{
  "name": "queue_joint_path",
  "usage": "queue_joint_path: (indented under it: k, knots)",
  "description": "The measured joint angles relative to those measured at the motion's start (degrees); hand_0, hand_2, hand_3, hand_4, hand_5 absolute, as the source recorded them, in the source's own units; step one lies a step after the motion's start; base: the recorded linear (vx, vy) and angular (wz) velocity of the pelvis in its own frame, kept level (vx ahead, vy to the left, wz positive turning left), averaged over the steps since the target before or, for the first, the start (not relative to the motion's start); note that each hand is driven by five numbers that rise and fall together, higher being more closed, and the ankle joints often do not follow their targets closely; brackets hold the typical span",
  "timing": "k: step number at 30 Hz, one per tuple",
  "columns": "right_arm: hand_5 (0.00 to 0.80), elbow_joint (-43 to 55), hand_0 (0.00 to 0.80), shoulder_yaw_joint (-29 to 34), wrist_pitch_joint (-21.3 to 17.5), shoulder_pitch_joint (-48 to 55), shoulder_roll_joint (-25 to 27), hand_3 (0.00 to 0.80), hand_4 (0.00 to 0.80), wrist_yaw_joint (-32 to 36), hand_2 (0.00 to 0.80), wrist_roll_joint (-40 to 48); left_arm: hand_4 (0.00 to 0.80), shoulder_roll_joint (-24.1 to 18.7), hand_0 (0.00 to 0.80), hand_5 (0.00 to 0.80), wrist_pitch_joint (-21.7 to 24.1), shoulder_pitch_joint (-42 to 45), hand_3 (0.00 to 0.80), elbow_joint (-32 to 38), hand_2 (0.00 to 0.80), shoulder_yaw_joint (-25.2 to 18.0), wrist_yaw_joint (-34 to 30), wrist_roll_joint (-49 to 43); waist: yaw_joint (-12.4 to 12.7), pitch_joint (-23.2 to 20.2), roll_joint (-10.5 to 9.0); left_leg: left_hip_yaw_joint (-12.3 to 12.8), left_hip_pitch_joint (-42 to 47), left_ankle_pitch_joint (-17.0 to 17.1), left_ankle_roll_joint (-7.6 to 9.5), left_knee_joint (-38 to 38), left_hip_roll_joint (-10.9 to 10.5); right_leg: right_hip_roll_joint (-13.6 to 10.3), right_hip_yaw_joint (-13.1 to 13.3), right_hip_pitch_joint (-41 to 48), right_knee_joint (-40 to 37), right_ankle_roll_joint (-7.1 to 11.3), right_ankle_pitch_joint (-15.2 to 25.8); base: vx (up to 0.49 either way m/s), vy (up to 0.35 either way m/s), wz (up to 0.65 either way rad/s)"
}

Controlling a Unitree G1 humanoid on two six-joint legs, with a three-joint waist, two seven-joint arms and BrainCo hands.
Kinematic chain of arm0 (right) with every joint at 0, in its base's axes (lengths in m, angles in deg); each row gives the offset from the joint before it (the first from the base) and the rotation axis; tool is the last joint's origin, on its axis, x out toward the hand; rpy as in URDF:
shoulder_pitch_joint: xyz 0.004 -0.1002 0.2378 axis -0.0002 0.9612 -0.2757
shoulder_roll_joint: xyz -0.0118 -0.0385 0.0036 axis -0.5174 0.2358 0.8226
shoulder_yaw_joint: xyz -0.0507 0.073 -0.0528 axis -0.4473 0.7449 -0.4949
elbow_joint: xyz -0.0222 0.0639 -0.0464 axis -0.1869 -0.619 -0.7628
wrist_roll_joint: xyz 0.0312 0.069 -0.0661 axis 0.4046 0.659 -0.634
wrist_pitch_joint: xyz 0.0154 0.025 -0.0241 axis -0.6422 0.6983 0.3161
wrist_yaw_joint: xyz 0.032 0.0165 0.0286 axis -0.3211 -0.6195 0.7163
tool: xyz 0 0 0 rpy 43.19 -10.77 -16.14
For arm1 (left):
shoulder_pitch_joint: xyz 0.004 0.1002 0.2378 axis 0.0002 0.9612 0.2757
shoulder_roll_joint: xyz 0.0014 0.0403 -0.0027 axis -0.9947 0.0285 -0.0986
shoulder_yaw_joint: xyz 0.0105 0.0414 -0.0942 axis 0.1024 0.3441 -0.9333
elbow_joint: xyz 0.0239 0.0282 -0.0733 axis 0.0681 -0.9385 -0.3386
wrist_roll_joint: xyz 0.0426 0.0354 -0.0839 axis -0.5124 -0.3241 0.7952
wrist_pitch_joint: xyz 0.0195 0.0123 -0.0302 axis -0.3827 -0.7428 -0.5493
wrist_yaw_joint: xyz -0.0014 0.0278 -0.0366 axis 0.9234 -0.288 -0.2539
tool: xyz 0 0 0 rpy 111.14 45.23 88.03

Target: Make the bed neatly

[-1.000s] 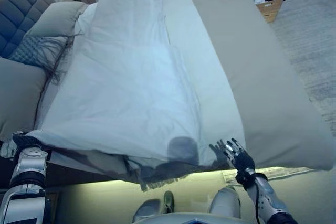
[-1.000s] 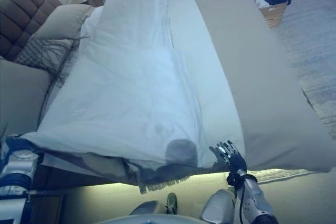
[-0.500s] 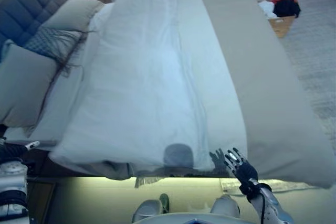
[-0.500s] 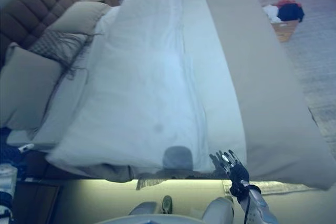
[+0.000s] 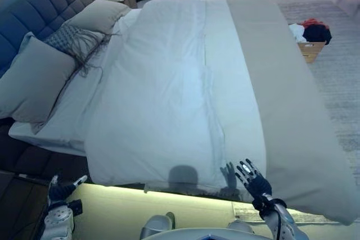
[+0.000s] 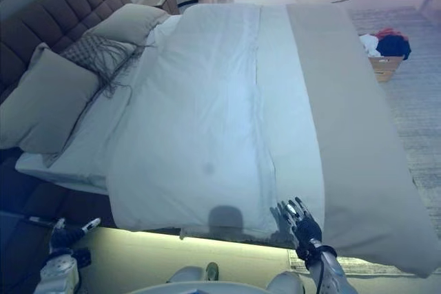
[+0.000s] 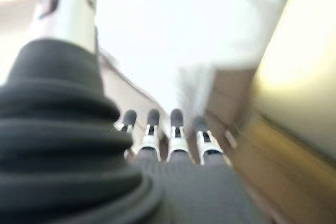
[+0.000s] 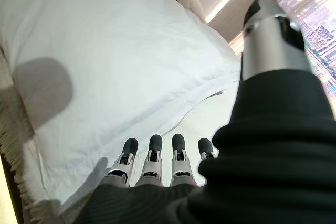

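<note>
We're looking across the bed from its side, and the white duvet lies spread over most of it, running from the pillows to the near edge where we stand. It's fairly flat, with a long crease down its right side and a soft fold near the middle. Along the right side of the bed runs a broad beige band of cover, reaching all the way from the far end to the near corner.

Our right hand is up at the near edge of the bed, just by the seam where white meets beige, fingers straight and spread, gripping nothing. The right wrist view confirms it: fingers out in a row over the duvet, nothing between them and the thumb.

Our left hand sits low, off the bed's near left corner, below the mattress edge. Its fingers look straight in its own wrist view, with nothing in their grasp.

At the head of the bed, a large grey pillow leans against the tufted headboard, a patterned fringed cushion lies beside it, and another pillow sits further along. On the carpet to the right stands a basket of clothes.
</note>
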Motion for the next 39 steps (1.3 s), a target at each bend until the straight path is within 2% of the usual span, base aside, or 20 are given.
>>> queue_joint_path:
  k: [2,5,8,10,12,14,17,19,21,24,29,30,31,33,35,36,37,38,39]
  knots:
    - [0.000,0.02,0.000,0.01,-0.07,0.11,-0.24,0.000,0.000,0.03,0.000,0.00,0.000,1.07,0.000,0.000,1.71,0.30,0.000,1.85,0.000,1.31,-2.99,2.69,-0.04,0.08,-0.05,0.01,0.21,-0.01,0.01,-0.02,-0.05,-0.01,-0.08,0.18,-0.24,0.15,0.07,-0.056,-0.107,-0.01]
    - [0.000,0.25,0.000,0.04,-0.43,0.57,-1.55,0.000,0.000,0.15,0.000,0.01,0.000,4.23,0.000,0.000,3.79,1.70,0.000,6.84,0.000,4.13,-12.28,9.45,-0.05,0.57,-0.74,0.57,1.33,-0.01,0.03,-0.94,-0.18,-0.10,-0.05,0.29,-0.27,0.18,0.08,-0.066,-0.128,-0.12]
    - [0.000,0.97,0.000,0.01,-0.73,0.51,-3.33,0.000,0.000,0.27,0.000,0.00,0.000,7.57,0.000,0.000,2.40,2.62,0.000,8.40,0.000,5.40,-19.50,17.64,0.23,1.15,-1.19,1.55,2.51,-0.02,0.04,-1.69,0.04,0.16,0.06,0.41,-1.05,-0.04,0.82,-0.056,-0.171,-0.27]
    - [0.000,1.21,0.000,-0.08,-0.79,0.19,-4.54,0.000,0.000,0.42,0.000,-0.01,0.000,8.08,0.000,0.000,0.73,2.64,0.000,8.77,0.000,7.37,-22.51,20.19,0.25,1.45,-1.49,1.54,2.79,-0.05,0.05,-1.83,0.19,0.83,0.45,0.50,-1.50,-0.17,1.24,-0.040,-0.135,-0.15]
    - [0.000,1.23,0.000,-0.12,-0.73,-0.07,-5.49,0.000,0.000,0.64,0.000,0.01,0.000,8.23,0.000,0.000,-0.61,2.67,0.000,9.85,0.000,8.98,-23.98,22.00,0.21,1.92,-2.16,1.55,2.87,-0.10,0.14,-1.91,-0.10,0.90,0.23,0.57,-0.92,-0.29,1.49,-0.006,-0.155,-0.04]
    - [0.000,1.24,0.000,-0.53,-0.44,-0.33,-5.98,0.000,0.000,0.82,0.000,0.11,0.000,8.28,0.000,0.000,-1.21,3.19,0.000,10.61,0.000,10.10,-24.15,23.06,0.20,2.42,-2.69,1.58,3.08,-0.06,0.05,-1.90,0.50,1.18,-0.14,0.55,-0.66,-0.43,1.56,0.043,-0.275,-0.03]
    - [0.000,1.21,0.000,-2.89,0.54,-0.64,-6.02,0.000,0.000,1.60,0.000,1.08,0.000,7.98,0.000,0.000,-1.30,3.25,0.000,11.17,0.000,13.04,-22.57,24.83,0.39,2.95,-2.63,1.47,3.60,-0.33,0.25,-1.85,2.32,4.38,-0.03,2.52,-4.23,-1.14,2.18,0.004,-0.237,-0.08]
    - [0.000,0.92,0.000,-3.65,1.21,-0.65,-5.83,0.000,0.000,1.89,0.000,1.16,0.000,8.28,0.000,0.000,-2.55,2.99,0.000,11.32,0.000,13.67,-21.99,26.28,1.14,2.97,-2.71,1.42,2.80,-0.41,0.39,-1.14,3.05,4.96,-0.23,1.98,-3.70,-1.74,1.86,-0.059,-0.169,0.02]
    - [0.000,0.39,0.000,-4.77,0.97,-0.67,-5.03,0.000,0.000,1.76,0.000,1.22,0.000,8.41,0.000,0.000,-3.97,2.61,0.000,11.31,0.000,14.78,-22.70,26.41,1.15,3.14,-2.47,0.80,0.90,-0.41,0.63,0.62,3.29,4.72,-0.67,0.90,-1.87,-2.29,1.01,-0.059,-0.059,0.19]
    - [0.000,-0.62,0.000,-4.79,0.50,-0.55,-4.15,0.000,0.000,0.96,0.000,3.16,0.000,8.53,0.000,0.000,-4.79,2.44,0.000,11.49,0.000,17.25,-24.11,25.12,0.96,3.52,-1.71,-1.53,-0.21,-0.11,1.06,1.54,3.23,3.96,-1.54,0.20,0.87,-2.97,-0.71,-0.002,0.068,0.31]
    - [0.000,-1.05,0.000,-4.49,-1.97,-0.76,-2.64,0.000,0.000,0.60,0.000,5.34,0.000,8.16,0.000,0.000,-5.87,2.28,0.000,13.62,0.000,18.38,-25.22,24.58,-0.64,4.29,-1.17,-3.12,-1.61,-0.66,1.79,2.80,3.90,3.40,-0.36,-0.12,4.88,-4.08,-3.83,-0.030,0.304,0.32]
    - [0.000,-1.22,0.000,-4.44,-2.53,-0.79,-2.99,0.000,0.000,0.62,0.000,5.75,0.000,7.89,0.000,0.000,-5.98,1.90,0.000,13.75,0.000,18.70,-25.43,24.56,-1.25,4.29,-1.35,-3.08,-2.30,-0.93,1.49,4.66,3.82,2.58,-0.22,-0.99,5.49,-4.08,-4.22,0.036,0.522,0.25]
    - [0.000,-1.46,0.000,-4.21,-2.82,-1.04,-3.00,0.000,0.000,0.55,0.000,5.87,0.000,7.46,0.000,0.000,-6.10,1.74,0.000,13.98,0.000,19.39,-25.51,24.58,-1.97,4.36,-1.26,-3.77,-4.28,-1.04,1.37,8.47,4.66,1.94,-0.20,-1.32,5.99,-4.16,-4.17,-0.065,0.549,0.16]
    - [0.000,-1.38,0.000,-4.13,-3.16,-1.46,-2.97,0.000,0.000,0.19,0.000,6.40,0.000,7.34,0.000,0.000,-6.46,1.69,0.000,14.17,0.000,19.93,-25.71,24.58,-2.90,4.40,-0.78,-5.72,-5.35,-1.18,0.97,11.68,8.38,0.92,-0.20,-2.34,7.54,-3.56,-4.22,-0.022,0.593,0.04]
    - [0.000,-1.24,0.000,-3.85,-3.73,-1.49,-2.89,0.000,0.000,-0.36,0.000,6.81,0.000,7.74,0.000,0.000,-7.05,0.92,0.000,14.17,0.000,21.27,-26.09,24.59,-3.85,4.49,-0.26,-7.11,-5.27,-1.07,0.60,10.35,11.33,-1.21,1.66,-4.34,10.07,-1.76,-5.09,0.013,0.676,0.05]
    - [0.000,-1.08,0.000,-3.68,-4.01,-1.48,-2.51,0.000,0.000,-0.58,0.000,6.82,0.000,7.89,0.000,0.000,-7.31,0.32,0.000,14.22,0.000,22.43,-26.31,24.58,-4.01,4.57,0.32,-6.91,-5.07,-0.99,0.74,8.49,11.60,-2.67,2.49,-5.59,11.45,-0.88,-5.25,0.015,0.673,0.08]
    - [0.000,-0.84,0.000,-3.19,-4.20,-1.52,-1.55,0.000,0.000,-0.77,0.000,6.84,0.000,8.50,0.000,0.000,-7.68,-0.74,0.000,14.24,0.000,23.58,-26.76,24.59,-4.41,4.89,1.67,-6.58,-5.14,-1.00,1.15,6.86,11.43,-4.38,3.48,-6.86,13.01,0.55,-5.02,0.032,0.625,0.12]
    - [0.000,-1.02,0.000,-2.75,-4.09,-2.06,-1.34,0.000,0.000,-1.42,0.000,6.82,0.000,8.47,0.000,0.000,-8.42,-1.88,0.000,14.20,0.000,24.10,-27.22,24.57,-4.79,5.38,1.42,-5.27,-4.73,-2.82,-4.73,6.47,9.21,-7.49,5.22,-8.31,14.01,2.41,-4.65,0.062,0.557,0.19]
    - [0.000,-0.81,0.000,-2.62,-4.10,-2.21,-2.01,0.000,0.000,-1.77,0.000,6.80,0.000,8.35,0.000,0.000,-8.92,-2.34,0.000,14.19,0.000,24.07,-27.22,24.57,-5.14,6.12,0.29,-3.66,-4.75,-2.65,-4.91,6.85,6.56,-10.07,7.03,-8.35,12.78,3.71,-3.54,0.112,0.476,0.15]
